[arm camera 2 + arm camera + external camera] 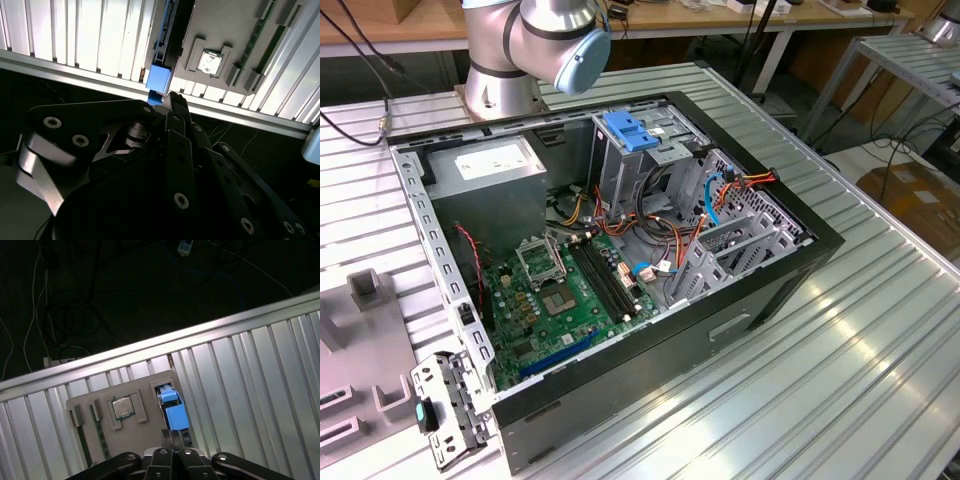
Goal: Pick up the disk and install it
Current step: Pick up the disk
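The flat, blue-railed disk [172, 409] is standing on edge in the grey plastic tray's [137, 440] slot on the ribbed aluminium worktop [250, 390], long axis following the ribs, blue end facing the closed, empty jaws of the black gripper [174, 436].

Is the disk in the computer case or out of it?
Out: the disk stands on edge in the grey tray's slot, in both wrist views.

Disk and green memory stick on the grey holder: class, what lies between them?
A square silver processor chip lies between the disk and the green memory stick, seated in its own recess of the grey holder. Both wrist views show it.
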Motion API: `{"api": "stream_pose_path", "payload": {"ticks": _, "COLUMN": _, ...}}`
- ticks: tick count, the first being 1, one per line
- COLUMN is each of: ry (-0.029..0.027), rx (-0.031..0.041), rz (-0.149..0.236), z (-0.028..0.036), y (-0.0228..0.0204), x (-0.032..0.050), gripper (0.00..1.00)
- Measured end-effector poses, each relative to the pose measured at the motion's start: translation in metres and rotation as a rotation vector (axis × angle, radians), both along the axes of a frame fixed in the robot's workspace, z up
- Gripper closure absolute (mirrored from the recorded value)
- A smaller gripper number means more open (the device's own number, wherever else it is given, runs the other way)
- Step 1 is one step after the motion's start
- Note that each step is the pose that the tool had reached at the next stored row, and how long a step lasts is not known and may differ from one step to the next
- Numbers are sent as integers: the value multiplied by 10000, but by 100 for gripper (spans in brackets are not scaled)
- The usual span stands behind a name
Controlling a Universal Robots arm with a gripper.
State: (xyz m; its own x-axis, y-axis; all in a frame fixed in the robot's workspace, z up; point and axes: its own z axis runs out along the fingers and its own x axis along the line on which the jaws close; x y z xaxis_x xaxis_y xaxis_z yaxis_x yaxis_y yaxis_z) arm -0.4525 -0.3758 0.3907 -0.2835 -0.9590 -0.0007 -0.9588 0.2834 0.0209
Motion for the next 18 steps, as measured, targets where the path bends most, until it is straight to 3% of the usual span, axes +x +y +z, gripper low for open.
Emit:
{"api": "stream_pose_path", "payload": {"ticks": 8, "ry": 0, "rx": 0, "rz": 27, "z": 0, "y": 0, "x": 0, "gripper": 89}}
{"api": "stream_pose_path", "payload": {"ticks": 12, "ry": -15, "rx": -16, "rz": 380, "z": -3, "y": 0, "x": 0, "gripper": 89}}
{"api": "stream_pose_path", "payload": {"ticks": 13, "ry": -52, "rx": -18, "rz": 676, "z": -13, "y": 0, "x": 0, "gripper": 89}}
{"api": "stream_pose_path", "payload": {"ticks": 14, "ry": -124, "rx": -20, "rz": 989, "z": -28, "y": 0, "x": 0, "gripper": 83}}
{"api": "stream_pose_path", "payload": {"ticks": 15, "ry": -221, "rx": -25, "rz": 1170, "z": -39, "y": 0, "x": 0, "gripper": 70}}
{"api": "stream_pose_path", "payload": {"ticks": 16, "ry": -282, "rx": -24, "rz": 1427, "z": -58, "y": 0, "x": 1, "gripper": 64}}
{"api": "stream_pose_path", "payload": {"ticks": 17, "ry": -292, "rx": -23, "rz": 1604, "z": -85, "y": 11, "x": -1, "gripper": 58}}
{"api": "stream_pose_path", "payload": {"ticks": 18, "ry": -300, "rx": -23, "rz": 1732, "z": -109, "y": 14, "x": -2, "gripper": 58}}
